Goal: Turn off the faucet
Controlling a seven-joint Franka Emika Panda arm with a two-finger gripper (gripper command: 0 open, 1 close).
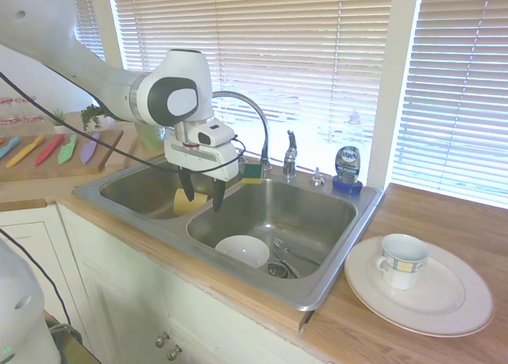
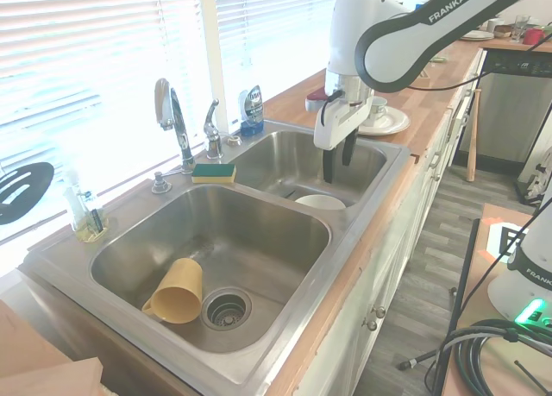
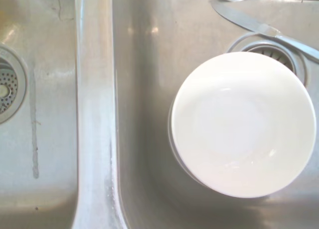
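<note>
Faucet (image 1: 252, 118) behind sink — "FRANKA" arm's fingers (image 1: 202, 193) fully spread, empty, over white bowl (image 1: 242, 250)

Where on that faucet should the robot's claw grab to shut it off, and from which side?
Probably the short lever handle on its post beside the arched spout, not the spout. The lever stands upright and thin, so the gripper, now hanging over the sink divider, would best come in from the basin side, one finger on each flank of the lever.
</note>
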